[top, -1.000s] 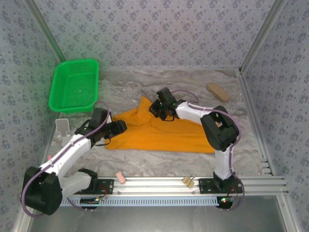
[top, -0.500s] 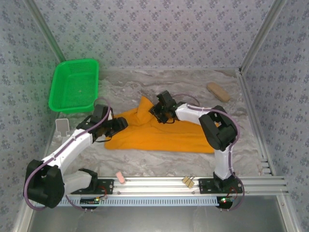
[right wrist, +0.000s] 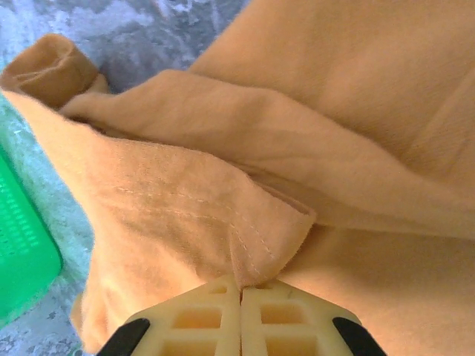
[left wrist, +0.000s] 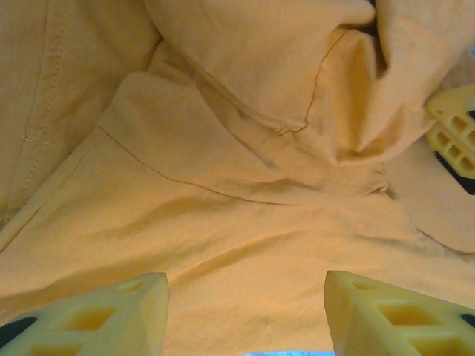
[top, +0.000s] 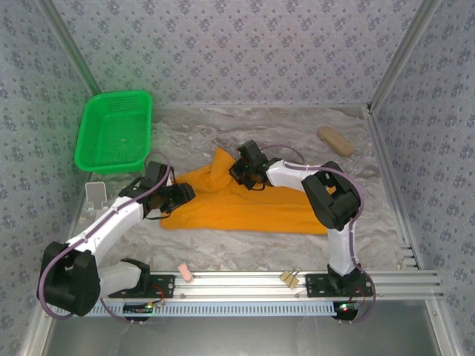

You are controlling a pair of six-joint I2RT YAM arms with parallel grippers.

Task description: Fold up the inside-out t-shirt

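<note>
**Pinching the hem to start a fold**

The table (top: 245,248) has a pale, crinkly grey cover, and flowery walls stand around it. At the near edge, a long silver metal rail (top: 401,283) holds both arms. A small pink lump (top: 185,274) and two little tan clips (top: 289,278) lie on the rail.

Just past that, the orange-yellow soft cotton t-shirt (top: 252,208) lies in the middle of the table. It is spread wide but bumpy, with a bunched-up part at its far left.

The left gripper (top: 188,194) is at the shirt's left end. In its wrist view (left wrist: 245,319) the yellow fingers stand about half apart over the cloth and seem to hold nothing. The right gripper (top: 241,176) is at the shirt's far edge. In its wrist view (right wrist: 241,308) the fingers are squeezed tight on a stitched hem.

This looks like an early step: getting hold of the edges. Next, I think the left gripper should close on cloth too. Then both should lift and move together, slowly, so the thin hem does not slip out.

There is bare table in front of the shirt and to its right. The green plastic basket (top: 115,132) sits close behind the left arm, so swings that way need care. A tan rounded block (top: 335,140) lies in the far right, well apart.
</note>
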